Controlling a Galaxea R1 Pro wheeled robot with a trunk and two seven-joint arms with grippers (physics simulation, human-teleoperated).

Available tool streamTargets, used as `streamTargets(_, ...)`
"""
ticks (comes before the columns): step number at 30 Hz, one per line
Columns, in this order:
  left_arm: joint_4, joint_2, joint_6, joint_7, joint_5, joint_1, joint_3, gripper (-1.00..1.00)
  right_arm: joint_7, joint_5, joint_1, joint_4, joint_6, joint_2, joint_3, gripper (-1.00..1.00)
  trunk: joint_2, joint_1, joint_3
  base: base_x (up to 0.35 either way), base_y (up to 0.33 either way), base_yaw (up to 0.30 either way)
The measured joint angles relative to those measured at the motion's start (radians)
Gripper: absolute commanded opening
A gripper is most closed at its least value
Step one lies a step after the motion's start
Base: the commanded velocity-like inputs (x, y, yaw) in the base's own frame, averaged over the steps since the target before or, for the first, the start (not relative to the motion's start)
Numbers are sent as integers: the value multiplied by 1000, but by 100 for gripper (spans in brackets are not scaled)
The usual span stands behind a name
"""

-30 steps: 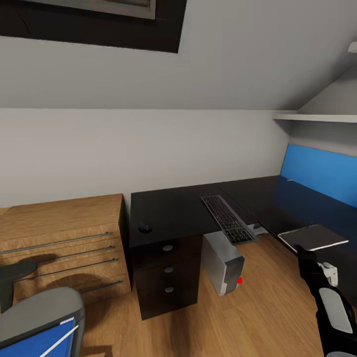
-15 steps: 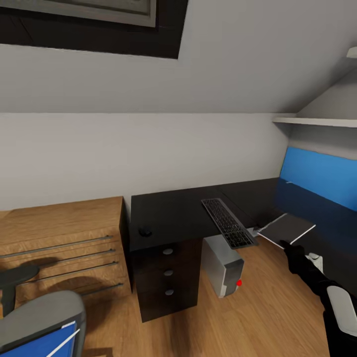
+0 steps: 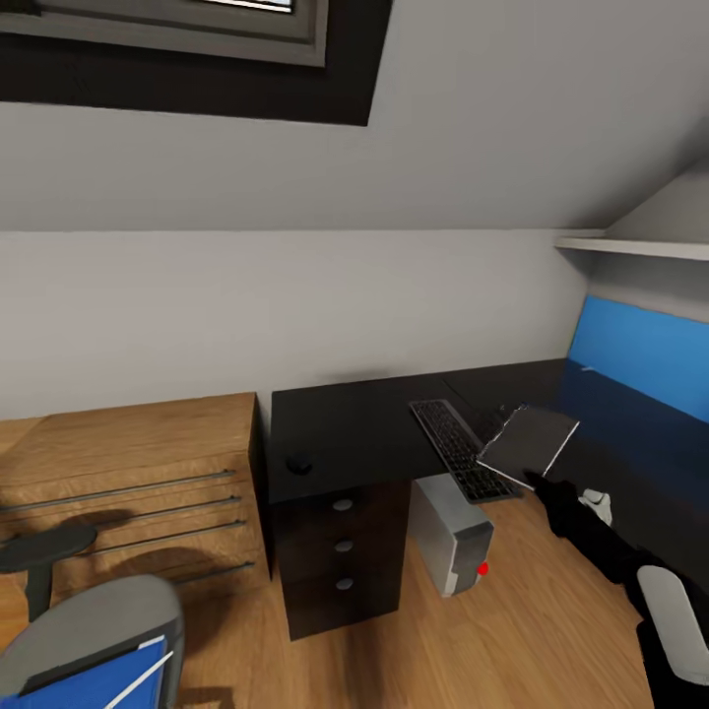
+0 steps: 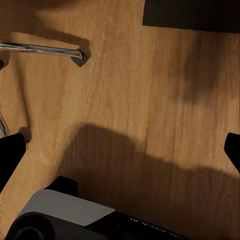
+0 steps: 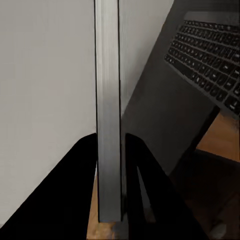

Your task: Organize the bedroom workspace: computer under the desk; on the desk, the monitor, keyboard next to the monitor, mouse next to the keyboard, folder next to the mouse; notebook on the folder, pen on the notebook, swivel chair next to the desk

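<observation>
- Notebook: dark slab held up tilted over the desk's inner corner, its lower corner just above the near end of the keyboard. In the right wrist view it shows edge-on, pinched near one end only.
- Risk 1: grip is at one corner w/ most of the notebook hanging past it. A quick wrist turn could prob. make it pivot or slip out, landing on the keys or off the edge to the floor.
- Risk 2: lowering from here could clip the keyboard, which already overhangs the desk front, and nudge it off toward the computer below.
- Risk 3: folder sits on the swivel chair, so dropping the notebook now puts it down w/o its base; it'd need re-lifting later.
- Right gripper: closed tight on the notebook, fingers either side of the thin edge. Forearm reaches up and fwd from the lower right, wrist cocked so the notebook slants.
- Left gripper: claws apart, nothing between, pointing down at the wood floor.
- Mouse sits near the desk's left front edge, well apart from the keyboard.
</observation>
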Motion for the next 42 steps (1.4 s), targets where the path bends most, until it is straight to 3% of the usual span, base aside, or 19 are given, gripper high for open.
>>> streamTargets(2,0,0,0,0,0,0,0,100,41,10,1,0,35,-13,51,-100,14,-8,5,0,0,226)
streamTargets(3,0,0,0,0,0,0,0,100,93,22,2,0,58,-25,110,-100,21,-12,7,0,0,232)
streamTargets(5,-1,0,0,0,0,0,0,100,130,48,3,1,67,-33,158,-100,35,-19,11,0,0,234)
streamTargets(13,-2,0,-1,0,0,0,0,100,156,83,3,4,72,-37,260,-100,42,-23,7,0,0,235)
streamTargets(25,-3,0,0,0,0,0,0,100,157,103,3,46,69,-33,365,-100,42,-23,-5,0,0,224)
streamTargets(42,-3,0,0,0,0,0,-1,100,163,90,3,91,68,-30,389,-100,42,-23,-23,0,0,169)
